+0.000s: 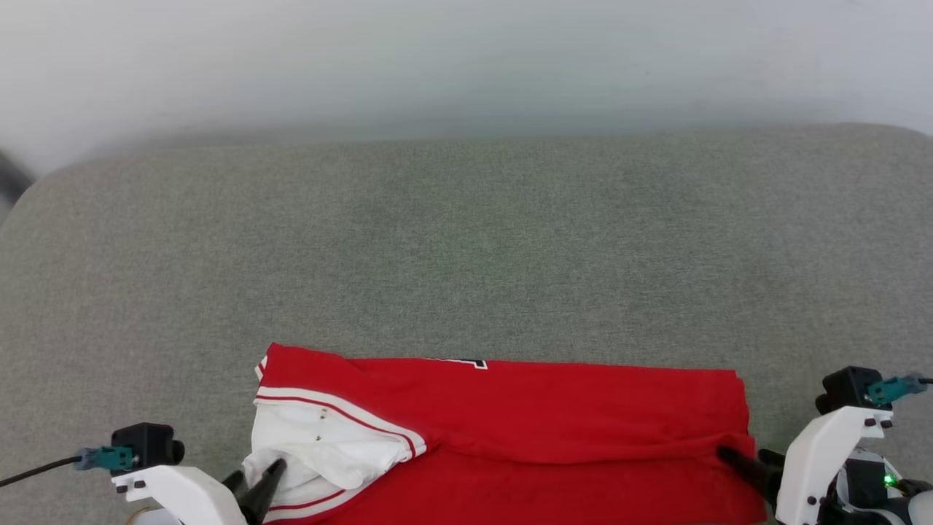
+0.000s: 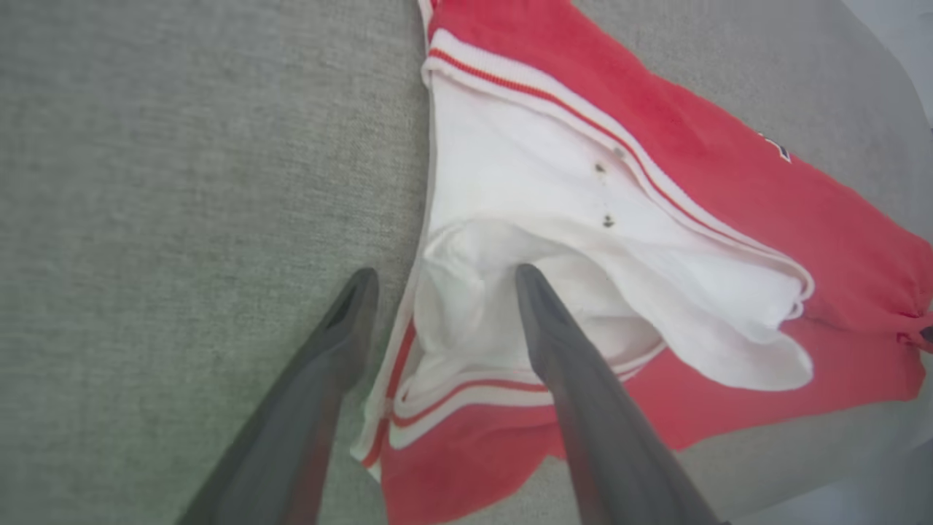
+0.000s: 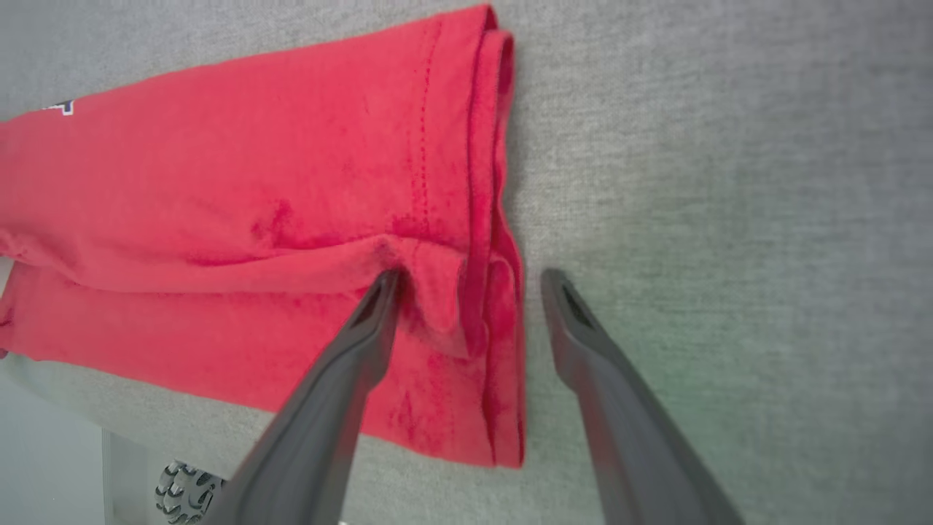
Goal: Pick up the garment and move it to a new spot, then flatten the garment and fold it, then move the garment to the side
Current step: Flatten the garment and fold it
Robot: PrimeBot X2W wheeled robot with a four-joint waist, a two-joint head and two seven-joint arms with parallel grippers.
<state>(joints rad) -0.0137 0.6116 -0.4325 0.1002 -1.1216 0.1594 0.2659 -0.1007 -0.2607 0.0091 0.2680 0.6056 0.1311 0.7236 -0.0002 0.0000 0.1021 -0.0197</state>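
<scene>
At left, the left gripper stands spread wide and empty, one tip over the grey fabric-covered surface, the other on a white red-striped sleeve. The red jersey shirt lies folded in a long band along the surface's near edge. The right gripper is also spread and empty, straddling the hem end.

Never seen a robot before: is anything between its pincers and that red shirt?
Nothing visible does. The left gripper and right gripper stand open at opposite ends of the red jersey shirt with white striped sleeves, straddling its edges on the grey fabric surface.
</scene>
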